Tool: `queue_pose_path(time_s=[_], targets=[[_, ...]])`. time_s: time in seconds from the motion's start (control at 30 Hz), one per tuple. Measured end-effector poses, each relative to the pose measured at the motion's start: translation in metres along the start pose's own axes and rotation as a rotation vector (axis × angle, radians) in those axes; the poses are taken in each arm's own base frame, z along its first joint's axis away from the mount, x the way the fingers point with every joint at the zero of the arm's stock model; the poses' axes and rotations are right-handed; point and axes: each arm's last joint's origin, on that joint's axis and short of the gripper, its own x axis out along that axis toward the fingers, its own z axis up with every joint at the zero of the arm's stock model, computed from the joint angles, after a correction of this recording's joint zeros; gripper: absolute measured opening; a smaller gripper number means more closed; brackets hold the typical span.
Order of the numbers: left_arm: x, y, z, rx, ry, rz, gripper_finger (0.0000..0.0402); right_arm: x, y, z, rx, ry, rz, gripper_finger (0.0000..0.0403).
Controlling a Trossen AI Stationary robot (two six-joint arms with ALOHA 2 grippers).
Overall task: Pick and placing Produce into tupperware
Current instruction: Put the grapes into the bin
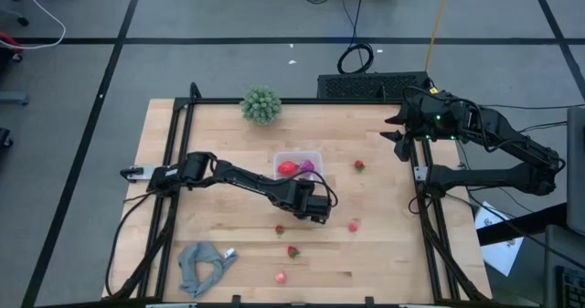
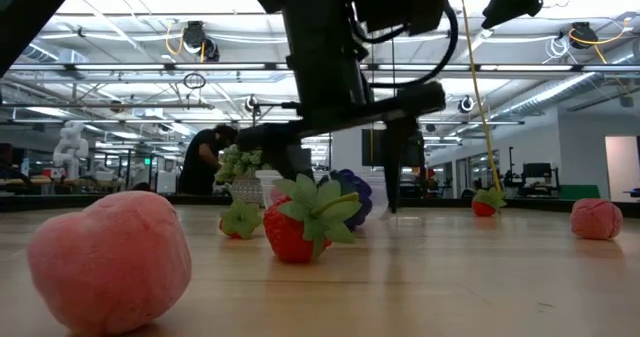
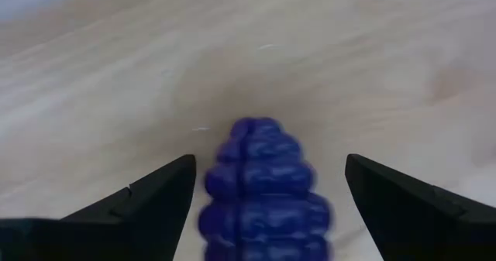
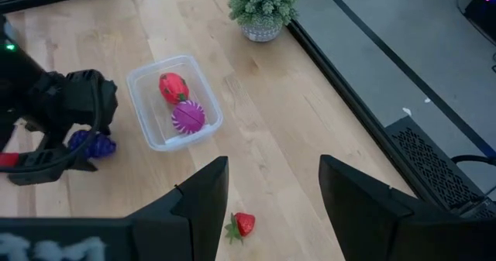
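The high view looks straight down from above on the whole wooden table (image 1: 384, 253) and both arms. The low view sits at table-top height, looking level across it into the room, with a pink fruit (image 2: 110, 262) very close. The left wrist view looks down closely at a purple fruit (image 3: 263, 191). The right wrist view looks from farther off across the table at the clear container (image 4: 174, 102), which the high view (image 1: 299, 164) also shows.

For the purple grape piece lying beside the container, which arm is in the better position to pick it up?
The left. Its gripper is open with the purple grape piece between the fingers. The right gripper waits open at the table's far right edge.
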Motion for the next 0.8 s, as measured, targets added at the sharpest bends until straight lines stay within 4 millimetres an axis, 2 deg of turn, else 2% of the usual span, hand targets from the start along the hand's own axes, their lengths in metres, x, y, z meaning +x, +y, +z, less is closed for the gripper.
queue_pose_path(time_s=[0.8], targets=[[0.0012, 0.0015, -0.0046, 0.023, 0.083, 0.009, 0.0340, 0.0043, 0.0004, 0.0019, -0.001, 0.010, 0.000, 0.0193]])
